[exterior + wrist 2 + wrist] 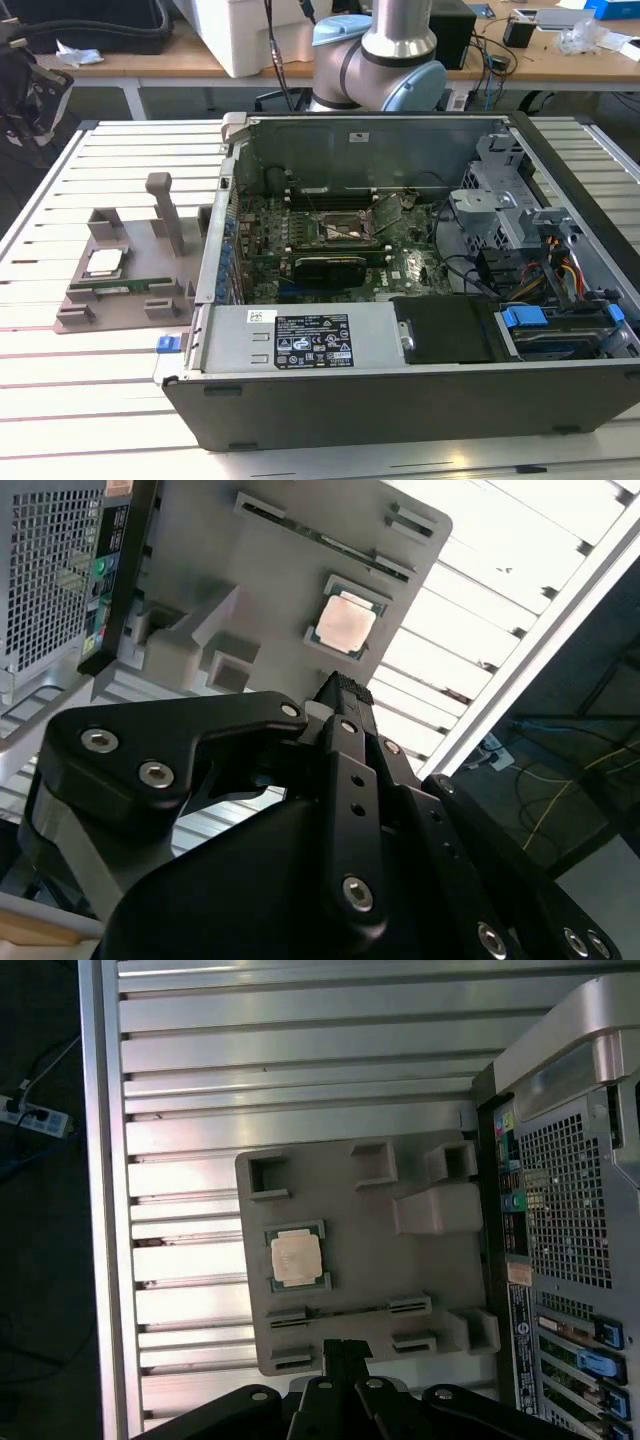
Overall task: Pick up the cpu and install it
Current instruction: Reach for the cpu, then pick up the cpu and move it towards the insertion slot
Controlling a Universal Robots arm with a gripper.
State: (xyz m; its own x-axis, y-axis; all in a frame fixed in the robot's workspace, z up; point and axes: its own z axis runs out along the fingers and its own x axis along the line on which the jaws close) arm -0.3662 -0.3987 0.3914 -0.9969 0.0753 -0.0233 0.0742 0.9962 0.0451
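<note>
- Reaching step: gripper (346, 1344), fingers (335, 1358) closed and empty, hangs over the grey holder (420, 1270), apart from the cpu (296, 1259).
- Grasping likely needs the fingers opened, straddling the cpu's edges.

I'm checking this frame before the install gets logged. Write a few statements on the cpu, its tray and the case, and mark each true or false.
1. The cpu lies in the grey tray, outside the computer case. True.
2. The end effector holds the cpu. False: it holds nothing and hangs above the tray, apart from the cpu.
3. The tray stands at the exterior view's right of the case. False: it stands at the left.
4. A green memory stick lies in the tray beside the cpu. True.
5. The case is closed. False: it is open, and the motherboard shows.
</note>
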